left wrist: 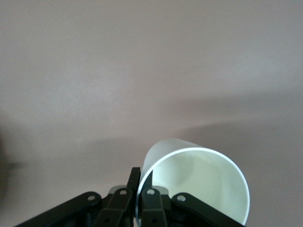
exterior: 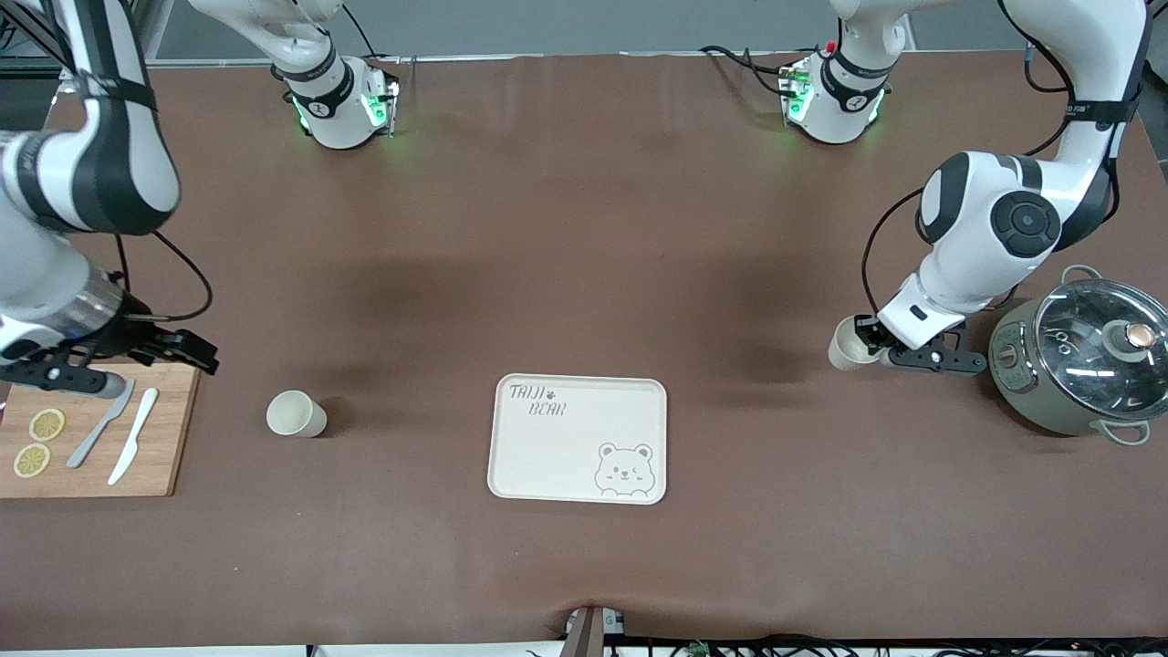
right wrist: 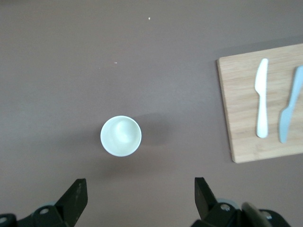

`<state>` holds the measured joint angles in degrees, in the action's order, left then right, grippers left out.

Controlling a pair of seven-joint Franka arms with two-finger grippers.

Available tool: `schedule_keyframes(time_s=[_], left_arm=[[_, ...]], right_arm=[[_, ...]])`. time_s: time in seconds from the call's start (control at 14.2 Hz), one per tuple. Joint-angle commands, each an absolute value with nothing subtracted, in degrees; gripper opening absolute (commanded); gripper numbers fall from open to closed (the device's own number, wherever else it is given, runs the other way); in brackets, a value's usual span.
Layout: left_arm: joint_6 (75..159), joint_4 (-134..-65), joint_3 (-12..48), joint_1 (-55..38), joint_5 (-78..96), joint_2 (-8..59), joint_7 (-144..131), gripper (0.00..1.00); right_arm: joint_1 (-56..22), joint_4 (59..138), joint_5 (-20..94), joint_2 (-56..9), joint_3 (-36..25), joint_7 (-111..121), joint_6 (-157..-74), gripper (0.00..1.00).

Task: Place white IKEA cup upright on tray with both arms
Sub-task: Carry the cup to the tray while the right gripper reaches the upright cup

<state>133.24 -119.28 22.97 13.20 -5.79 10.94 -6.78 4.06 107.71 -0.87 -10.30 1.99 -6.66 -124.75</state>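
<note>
Two white cups show. One cup [exterior: 847, 345] [left wrist: 194, 184] hangs tilted in the air above the left arm's end of the table. My left gripper [exterior: 871, 339] [left wrist: 142, 182] is shut on its rim, one finger inside the wall and one outside. The other cup [exterior: 295, 413] [right wrist: 120, 135] stands upright on the table between the wooden board and the cream tray [exterior: 557, 456], which has nothing on it. My right gripper [exterior: 196, 351] [right wrist: 139, 189] hangs open over the board's corner, beside that cup, holding nothing.
A wooden cutting board [exterior: 91, 429] [right wrist: 265, 109] at the right arm's end carries two lemon slices [exterior: 46, 424], a white knife [exterior: 134, 447] [right wrist: 261, 99] and a grey knife [exterior: 100, 424] [right wrist: 289, 111]. A grey pot with a glass lid [exterior: 1081, 365] stands close beside the left gripper.
</note>
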Motion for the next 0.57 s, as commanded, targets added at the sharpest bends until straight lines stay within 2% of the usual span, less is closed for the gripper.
schedule_keyframes(time_s=[0.0,0.49], left_arm=[[128.2,-111.5,26.2,13.1,-6.9,14.9,-11.1,0.00],[119.5,-93.9,26.9,3.9,-7.1,25.6,-19.8,0.00]], right_arm=[[3.6,110.4,-1.4,-12.3,2.1,-6.5,-130.5,1.00],[4.3,110.3,-3.6,-21.0,1.9,-6.5,-140.7,1.00]])
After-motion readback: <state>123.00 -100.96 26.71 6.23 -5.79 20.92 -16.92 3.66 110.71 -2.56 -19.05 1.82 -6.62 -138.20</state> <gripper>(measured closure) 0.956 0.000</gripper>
